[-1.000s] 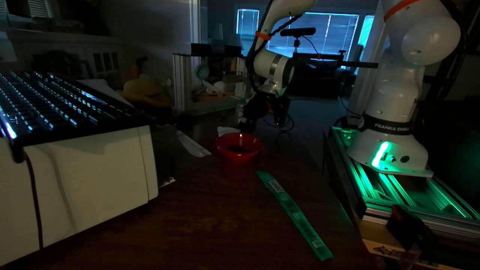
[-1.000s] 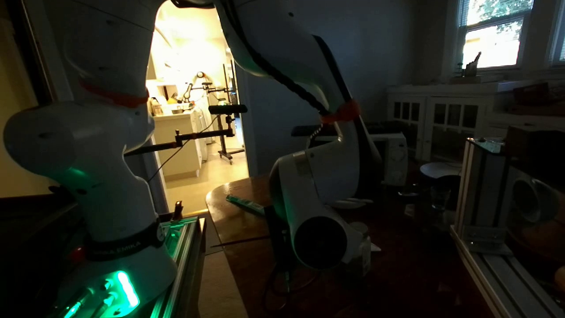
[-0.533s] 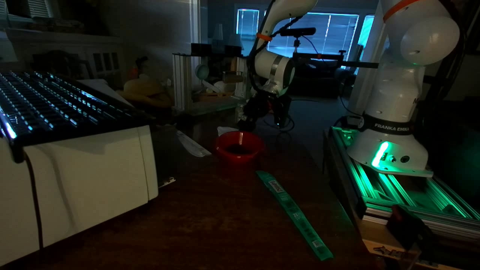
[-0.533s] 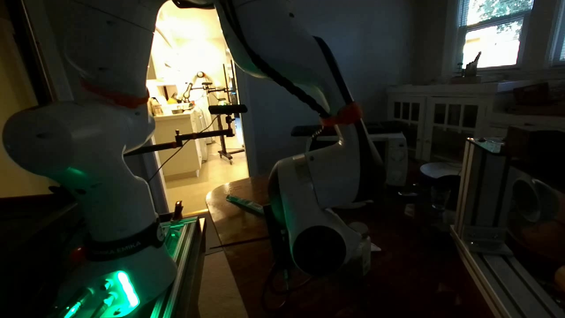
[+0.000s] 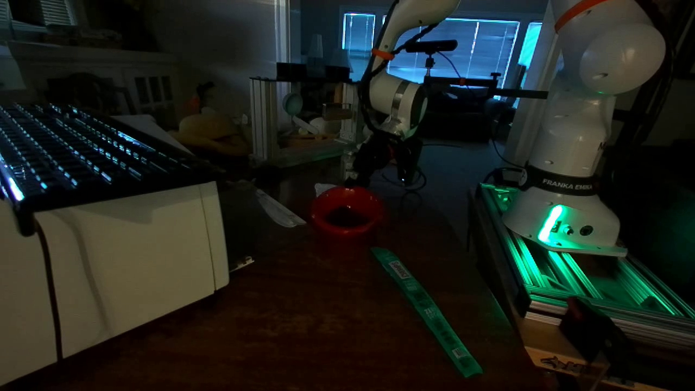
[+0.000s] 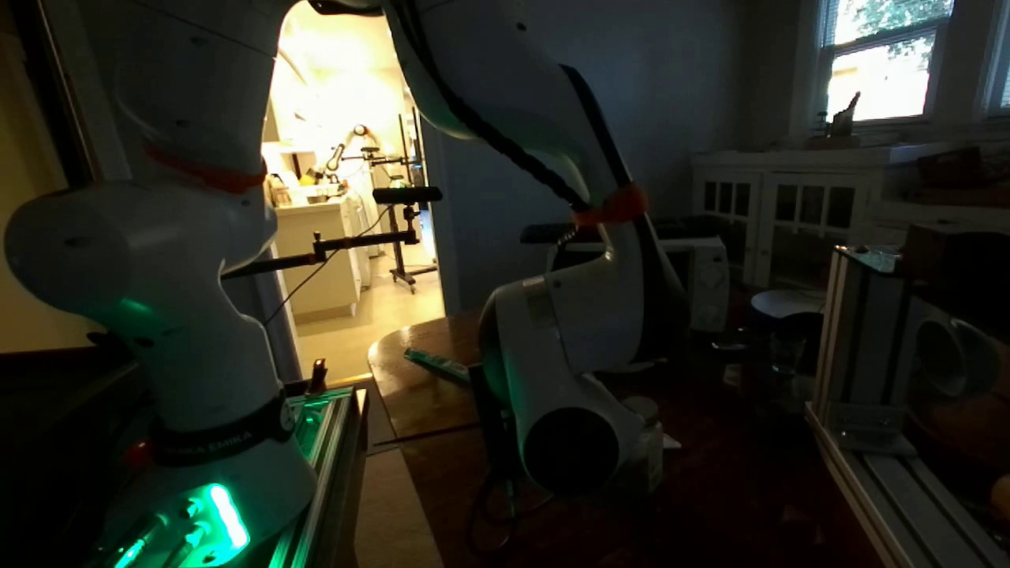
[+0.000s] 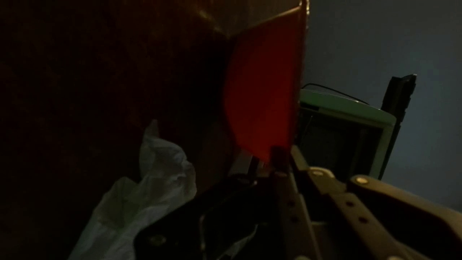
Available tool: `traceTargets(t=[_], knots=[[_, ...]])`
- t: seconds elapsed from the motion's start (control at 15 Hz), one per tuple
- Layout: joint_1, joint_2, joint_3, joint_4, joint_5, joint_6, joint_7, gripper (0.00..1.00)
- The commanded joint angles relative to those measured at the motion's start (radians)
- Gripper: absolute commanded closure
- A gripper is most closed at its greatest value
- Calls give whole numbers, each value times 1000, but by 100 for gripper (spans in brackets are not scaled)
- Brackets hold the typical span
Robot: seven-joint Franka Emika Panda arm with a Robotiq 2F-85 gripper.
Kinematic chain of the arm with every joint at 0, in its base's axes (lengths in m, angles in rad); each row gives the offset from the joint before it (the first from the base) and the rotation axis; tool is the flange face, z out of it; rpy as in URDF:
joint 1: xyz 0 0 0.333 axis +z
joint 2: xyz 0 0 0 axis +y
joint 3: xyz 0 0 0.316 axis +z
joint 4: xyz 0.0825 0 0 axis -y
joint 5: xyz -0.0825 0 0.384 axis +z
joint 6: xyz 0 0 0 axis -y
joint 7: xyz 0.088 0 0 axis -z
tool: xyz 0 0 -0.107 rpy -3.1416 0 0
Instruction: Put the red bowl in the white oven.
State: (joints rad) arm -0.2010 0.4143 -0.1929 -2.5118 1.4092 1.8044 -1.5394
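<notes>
The red bowl is at mid table in an exterior view, its opening tilted toward that camera. My gripper is at its far rim. In the wrist view, the gripper's fingertips are closed on the rim of the bowl, one on each side of the wall. I cannot tell whether the bowl's base touches the table. The white oven stands at the left in an exterior view, side on. Its dark front shows beyond the bowl in the wrist view. In an exterior view the arm partly covers the oven and hides the bowl.
A black keyboard lies on the oven. A white crumpled scrap lies near the gripper. A pale flat piece lies left of the bowl. A green strip lies in front. An aluminium frame stands on the table.
The bowl has tipped further toward the camera in an exterior view, its far rim rising and its opening looking rounder. The arm has shifted only slightly with it.
</notes>
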Motion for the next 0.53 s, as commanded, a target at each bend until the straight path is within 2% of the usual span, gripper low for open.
traceTargets(t=[0.0,0.2,0.47], knots=[[-2,36,-5,13,-21,-37,-16,99],[-8,2,-15,0,-52,-62,-7,99],[-40,-36,-47,-12,-106,-152,-8,99]])
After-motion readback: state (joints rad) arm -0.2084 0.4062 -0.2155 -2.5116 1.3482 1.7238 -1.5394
